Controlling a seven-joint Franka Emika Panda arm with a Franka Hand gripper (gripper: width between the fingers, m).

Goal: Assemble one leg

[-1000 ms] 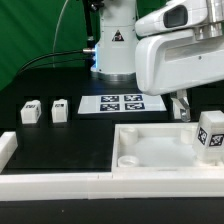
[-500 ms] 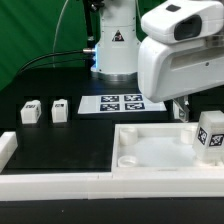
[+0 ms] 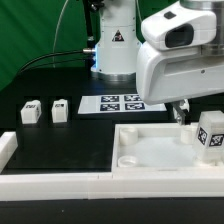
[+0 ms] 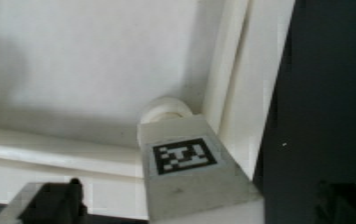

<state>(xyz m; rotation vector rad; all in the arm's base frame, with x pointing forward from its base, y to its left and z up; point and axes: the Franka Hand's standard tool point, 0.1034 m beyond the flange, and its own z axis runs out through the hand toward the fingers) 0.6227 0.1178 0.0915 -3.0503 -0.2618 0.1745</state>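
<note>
A leg (image 3: 210, 136), a small white block with a black-and-white tag, stands in the right part of the big white panel (image 3: 150, 150) with round corner sockets. In the wrist view the same leg (image 4: 189, 160) lies between my two dark fingertips (image 4: 50, 203), which stand wide apart and do not touch it. My gripper (image 4: 200, 205) is open. In the exterior view the gripper (image 3: 181, 108) hangs just behind and above this leg. Two more legs (image 3: 31, 110) (image 3: 60, 109) stand on the black table at the exterior view's left.
The marker board (image 3: 122, 103) lies flat behind the panel. A white rail (image 3: 60, 181) runs along the front edge, with a raised end (image 3: 6, 146) at the exterior view's left. The arm's base (image 3: 112, 45) stands at the back.
The arm has shifted a little lower. The legs and the panel have not moved.
</note>
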